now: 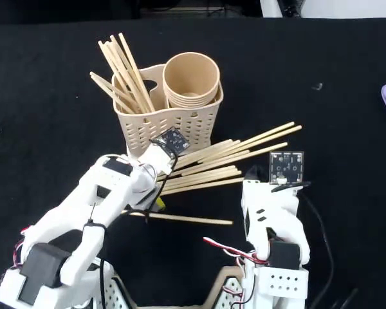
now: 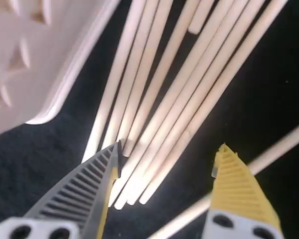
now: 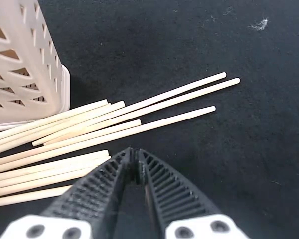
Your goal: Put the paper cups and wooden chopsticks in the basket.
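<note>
This looks like a robotics lab bench or hobby workshop. The table (image 1: 347,212) is covered edge to edge in black felt-like cloth, and the white plastic left arm (image 1: 83,219) and right arm (image 1: 273,212) stand at its near edge. Bare red and white wires (image 1: 226,248) loop from their bases, and a small uncovered circuit board (image 1: 287,166) sits on the right arm's wrist.

Bright, even light from above falls on the black desk (image 1: 51,96), which looks dark and matte. The pale basket (image 1: 193,122) and chopsticks (image 1: 212,172) stand out strongly, casting only faint, soft shadows. Seen close from the left wrist, the basket's wall appears washed out.
</note>
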You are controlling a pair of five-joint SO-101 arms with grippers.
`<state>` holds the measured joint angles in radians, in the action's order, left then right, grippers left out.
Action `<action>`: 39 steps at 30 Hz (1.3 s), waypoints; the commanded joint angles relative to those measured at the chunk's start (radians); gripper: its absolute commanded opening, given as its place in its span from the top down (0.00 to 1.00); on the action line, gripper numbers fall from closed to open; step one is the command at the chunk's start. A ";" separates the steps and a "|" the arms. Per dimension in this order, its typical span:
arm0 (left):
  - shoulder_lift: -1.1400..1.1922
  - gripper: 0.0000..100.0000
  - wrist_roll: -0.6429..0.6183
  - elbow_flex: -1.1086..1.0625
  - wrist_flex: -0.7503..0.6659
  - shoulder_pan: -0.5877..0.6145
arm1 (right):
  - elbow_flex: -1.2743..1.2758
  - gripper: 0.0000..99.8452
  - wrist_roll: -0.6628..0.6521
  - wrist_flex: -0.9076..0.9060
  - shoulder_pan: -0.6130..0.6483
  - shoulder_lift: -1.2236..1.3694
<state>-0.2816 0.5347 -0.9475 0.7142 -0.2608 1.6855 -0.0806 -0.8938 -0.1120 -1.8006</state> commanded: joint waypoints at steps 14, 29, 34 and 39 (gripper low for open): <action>0.005 0.79 0.015 0.084 0.098 -0.025 | -0.002 0.99 0.003 -0.006 -0.014 -0.085; 0.005 0.97 0.034 0.242 0.365 -0.182 | -0.002 0.99 0.003 -0.006 -0.014 -0.085; 0.017 0.89 0.029 0.278 0.276 -0.096 | -0.002 0.99 0.003 -0.006 -0.014 -0.085; 0.017 0.73 0.035 0.251 0.247 -0.047 | -0.002 0.99 0.003 -0.006 -0.014 -0.085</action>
<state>-0.2601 0.5608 -0.7265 0.9782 -0.3237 1.6855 -0.0806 -0.8938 -0.1120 -1.8006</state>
